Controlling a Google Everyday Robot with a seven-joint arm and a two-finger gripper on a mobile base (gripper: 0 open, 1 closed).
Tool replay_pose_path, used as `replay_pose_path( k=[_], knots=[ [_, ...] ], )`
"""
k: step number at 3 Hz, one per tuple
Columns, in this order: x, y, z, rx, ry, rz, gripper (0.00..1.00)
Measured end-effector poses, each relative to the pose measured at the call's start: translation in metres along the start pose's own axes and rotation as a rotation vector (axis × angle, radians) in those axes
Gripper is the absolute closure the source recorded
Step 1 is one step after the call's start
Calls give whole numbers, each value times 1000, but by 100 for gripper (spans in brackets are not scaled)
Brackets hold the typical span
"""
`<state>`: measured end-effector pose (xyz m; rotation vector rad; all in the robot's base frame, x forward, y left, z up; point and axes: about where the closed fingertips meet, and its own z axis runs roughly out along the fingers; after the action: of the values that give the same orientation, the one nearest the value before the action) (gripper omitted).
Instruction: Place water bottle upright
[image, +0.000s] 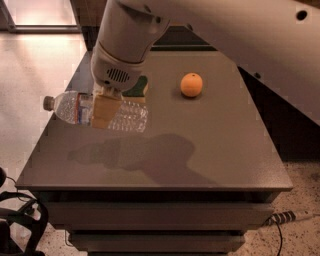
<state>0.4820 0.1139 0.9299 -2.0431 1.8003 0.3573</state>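
The gripper (104, 118) hangs over the left part of a table, its two tan fingers (105, 109) clamped around the water bottle (127, 116) close to the label band. The bottle lies on its side in that grip, level, with the white cap pointing left, just past the table's left edge. It appears to be held clear of the surface — its shadow (135, 155) and the gripper's fall together on the tabletop lower down, apart from the bottle itself.

The table (210, 150) is a dark grey-brown cabinet with a smooth top and drawer fronts below. Partly hidden behind the gripper's wrist sits a green and yellow sponge (139, 88). Further right, well apart from the bottle, an orange (191, 84) rests on the top. The broad cream-coloured arm (235, 35) crosses the upper right corner.

The floor (30, 65) at the left is pale and brightly lit. Black cables (22, 220) lie at the lower left — a ribbed cord (287, 217) trails at the lower right.

Counted: one bottle, one sponge, one orange, one gripper.
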Motion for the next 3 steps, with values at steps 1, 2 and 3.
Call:
replay_pose_path(
  k=[1, 2, 3],
  knots=[
    [-9, -8, -18, 73, -119, -43, 100],
    [-12, -27, -33, 157, -267, -75, 100],
    [-9, -46, -46, 221, -428, -95, 100]
  ],
)
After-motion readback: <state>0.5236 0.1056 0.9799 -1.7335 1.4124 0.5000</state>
